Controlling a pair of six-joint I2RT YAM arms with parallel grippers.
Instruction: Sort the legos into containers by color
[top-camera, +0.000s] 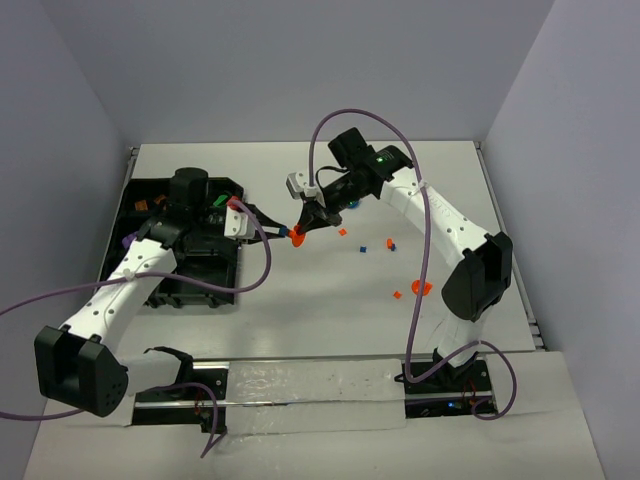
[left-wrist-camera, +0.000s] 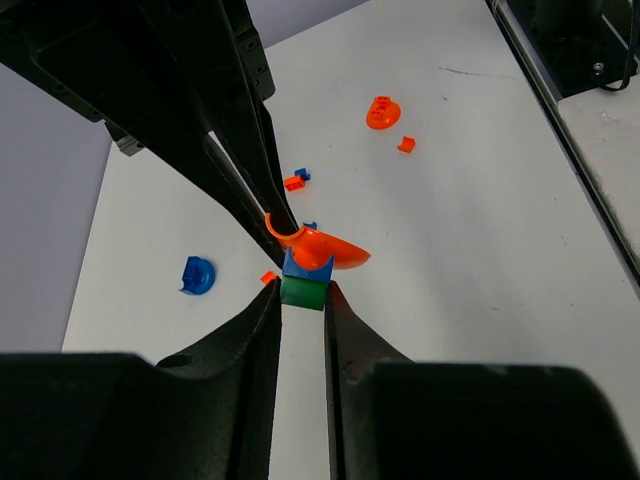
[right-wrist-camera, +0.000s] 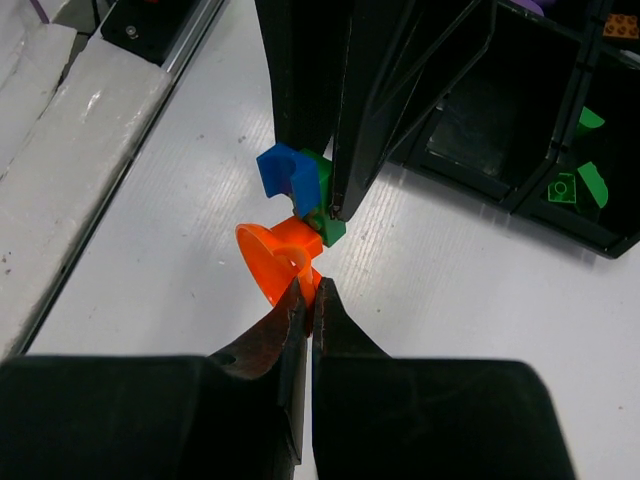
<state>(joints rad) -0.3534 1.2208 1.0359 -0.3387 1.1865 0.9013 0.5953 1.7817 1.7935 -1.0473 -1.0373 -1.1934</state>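
While tip-to-tip mid-frame: pinching green brick (left-wrist-camera: 302, 294) with left gripper (left-wrist-camera: 302, 306), clamping orange piece (right-wrist-camera: 270, 255) with right gripper (right-wrist-camera: 312, 292); joined left-to-right, needs opposite pulls.

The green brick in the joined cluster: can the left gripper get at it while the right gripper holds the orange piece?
Probably yes. The left gripper has one finger on each side of the green brick. The right gripper pinches the orange piece from the opposite side, leaving those faces free.
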